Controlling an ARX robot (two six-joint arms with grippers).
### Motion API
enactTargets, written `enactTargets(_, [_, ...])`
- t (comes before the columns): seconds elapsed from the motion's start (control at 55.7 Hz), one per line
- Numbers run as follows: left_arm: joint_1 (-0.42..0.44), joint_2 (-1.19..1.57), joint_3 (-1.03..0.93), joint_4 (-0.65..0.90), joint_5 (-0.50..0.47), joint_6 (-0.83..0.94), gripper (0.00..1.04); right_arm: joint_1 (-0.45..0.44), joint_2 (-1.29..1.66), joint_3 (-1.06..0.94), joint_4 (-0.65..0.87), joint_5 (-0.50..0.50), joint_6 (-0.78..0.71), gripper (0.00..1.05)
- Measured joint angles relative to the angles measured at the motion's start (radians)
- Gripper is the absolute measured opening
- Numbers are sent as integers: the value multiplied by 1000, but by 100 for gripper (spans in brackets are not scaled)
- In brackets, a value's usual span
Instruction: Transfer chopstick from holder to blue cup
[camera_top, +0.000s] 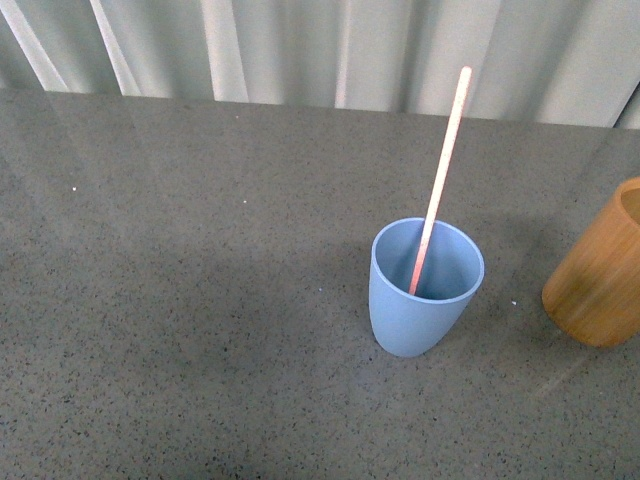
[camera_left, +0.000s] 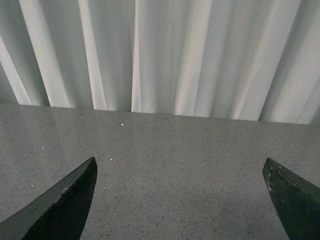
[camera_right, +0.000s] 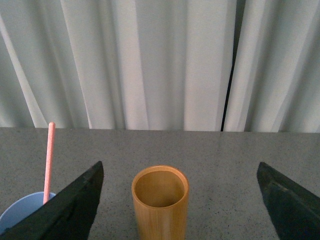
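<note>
Chopstick (camera_top: 438, 180), thin pale pink, leans inside the matte blue cup (camera_top: 420, 315); smooth bamboo-look holder (camera_right: 160, 205) sits empty on speckled grey tabletop (camera_top: 180, 300). Both grippers' fingers spread wide, released.

Open left hand (camera_left: 180, 200) over table (camera_left: 180, 150)

No text, label, brand, number or sign can be read on the blue cup (camera_top: 425, 290), the holder (camera_right: 160, 204) or the counter (camera_top: 200, 300).
</note>
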Motion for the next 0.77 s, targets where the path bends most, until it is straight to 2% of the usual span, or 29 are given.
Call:
enactTargets(0.036, [0,0,0,0,0,0,98,0,0,0,0,0,1,97])
enactTargets(0.108, [0,0,0,0,0,0,98,0,0,0,0,0,0,94])
enactTargets(0.772, [0,0,0,0,0,0,98,0,0,0,0,0,1,95])
